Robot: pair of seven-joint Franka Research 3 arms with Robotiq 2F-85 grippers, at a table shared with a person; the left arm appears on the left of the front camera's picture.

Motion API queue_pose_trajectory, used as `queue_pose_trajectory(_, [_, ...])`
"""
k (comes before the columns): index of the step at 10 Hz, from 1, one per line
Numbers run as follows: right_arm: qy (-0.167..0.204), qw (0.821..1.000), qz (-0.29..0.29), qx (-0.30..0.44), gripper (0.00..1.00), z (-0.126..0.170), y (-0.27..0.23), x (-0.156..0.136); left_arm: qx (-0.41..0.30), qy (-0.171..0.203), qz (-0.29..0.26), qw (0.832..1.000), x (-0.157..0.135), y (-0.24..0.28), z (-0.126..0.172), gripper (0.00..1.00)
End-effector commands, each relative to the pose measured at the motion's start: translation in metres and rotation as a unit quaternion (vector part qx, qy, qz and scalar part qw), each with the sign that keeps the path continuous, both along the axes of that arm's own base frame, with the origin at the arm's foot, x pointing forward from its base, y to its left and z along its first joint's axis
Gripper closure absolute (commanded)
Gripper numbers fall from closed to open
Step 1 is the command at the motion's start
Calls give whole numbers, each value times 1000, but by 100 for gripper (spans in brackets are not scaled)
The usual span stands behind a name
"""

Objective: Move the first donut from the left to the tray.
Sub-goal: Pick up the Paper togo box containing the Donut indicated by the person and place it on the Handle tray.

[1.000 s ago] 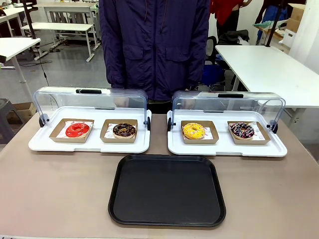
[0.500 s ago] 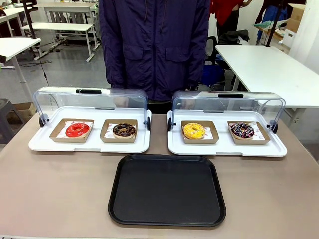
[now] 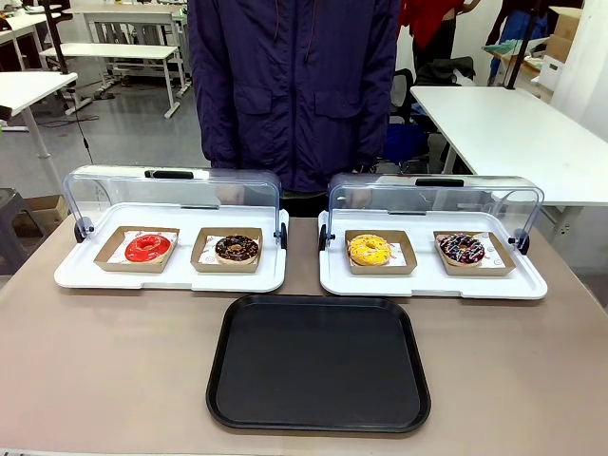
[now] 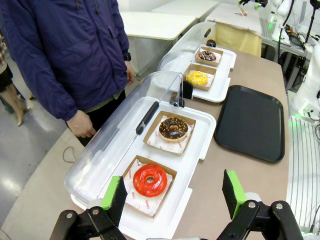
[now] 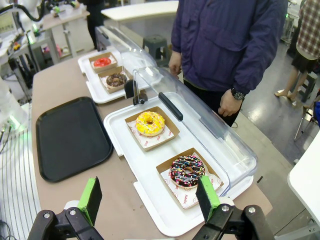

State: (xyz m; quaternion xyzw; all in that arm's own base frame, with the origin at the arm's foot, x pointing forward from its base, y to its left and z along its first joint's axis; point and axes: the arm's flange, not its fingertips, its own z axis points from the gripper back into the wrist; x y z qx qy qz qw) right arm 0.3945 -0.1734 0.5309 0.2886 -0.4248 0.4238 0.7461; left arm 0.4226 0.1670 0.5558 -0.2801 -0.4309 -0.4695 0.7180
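In the front view the top edge cuts the person (image 3: 294, 95) off above the chest. The hips and legs are hidden behind the clear lids (image 3: 171, 195) and the worktop (image 3: 104, 361). The red print on the paper (image 4: 142, 202) under the red donut (image 4: 159, 184) is too small to read. The left jaws and the right jaws are each cut off by the bottom edge of their wrist view. The near end of the white display tray (image 4: 187, 165) runs behind the left jaws.

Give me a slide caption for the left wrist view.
Open left gripper faces the red donut in its display tray, black tray alongside.
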Motion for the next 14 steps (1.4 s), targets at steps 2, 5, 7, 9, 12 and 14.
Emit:
queue_pose_trajectory(2, [-16, 1000, 5, 8, 0, 0, 0, 2, -10, -6, -4, 1000, 1, 0, 0, 0])
queue_pose_trajectory(5, [-16, 1000, 5, 8, 0, 0, 0, 2, -10, -6, -4, 1000, 1, 0, 0, 0])
queue_pose_trajectory(7, [-16, 1000, 5, 8, 0, 0, 0, 2, -10, -6, -4, 1000, 1, 0, 0, 0])
queue_pose_trajectory(9, [-16, 1000, 5, 8, 0, 0, 0, 2, -10, -6, -4, 1000, 1, 0, 0, 0])
queue_pose_trajectory(12, [-16, 1000, 5, 8, 0, 0, 0, 2, -10, -6, -4, 1000, 1, 0, 0, 0])
queue_pose_trajectory(14, [-16, 1000, 5, 8, 0, 0, 0, 2, -10, -6, -4, 1000, 1, 0, 0, 0])
